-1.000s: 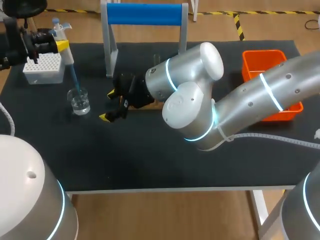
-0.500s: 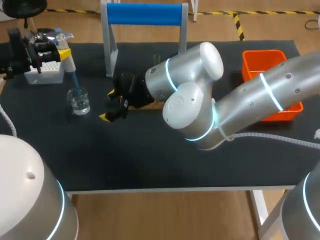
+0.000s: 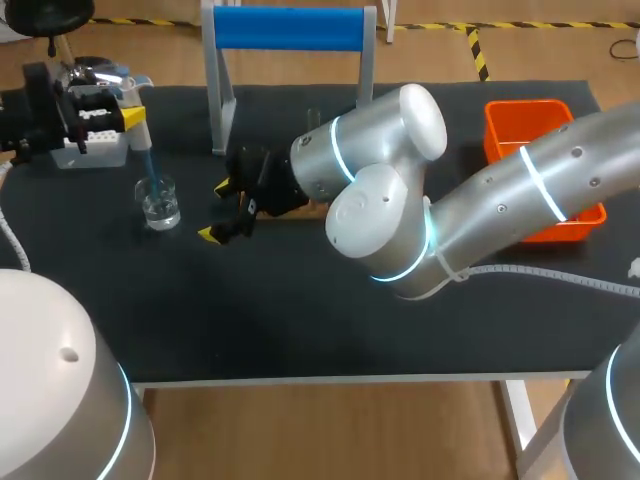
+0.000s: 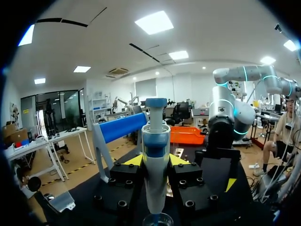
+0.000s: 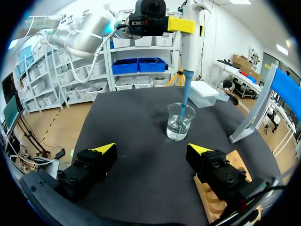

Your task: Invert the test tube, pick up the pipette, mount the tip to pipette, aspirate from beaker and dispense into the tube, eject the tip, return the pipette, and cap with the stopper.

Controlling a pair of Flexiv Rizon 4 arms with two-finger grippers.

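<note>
My left gripper (image 3: 118, 112) is shut on the white pipette (image 4: 155, 165), holding it upright at the table's far left. The pipette's blue tip (image 5: 183, 101) reaches down into the glass beaker (image 3: 159, 202), which holds clear liquid. In the right wrist view the beaker (image 5: 180, 121) stands ahead of my right gripper (image 5: 151, 149), under the left gripper (image 5: 162, 21). My right gripper (image 3: 218, 210) is open with nothing between its fingers, a little to the right of the beaker. The white tip box (image 3: 100, 148) lies partly behind the left gripper. I see no test tube or stopper clearly.
A frame with a blue bar (image 3: 290, 28) stands at the back middle. An orange bin (image 3: 530, 125) sits at the far right, partly behind my right arm. A wooden rack (image 5: 225, 186) lies under the right gripper's finger.
The left gripper has shifted slightly with the pipette and now covers more of the tip box; the blue tip stays in the beaker. The right arm has not moved.
</note>
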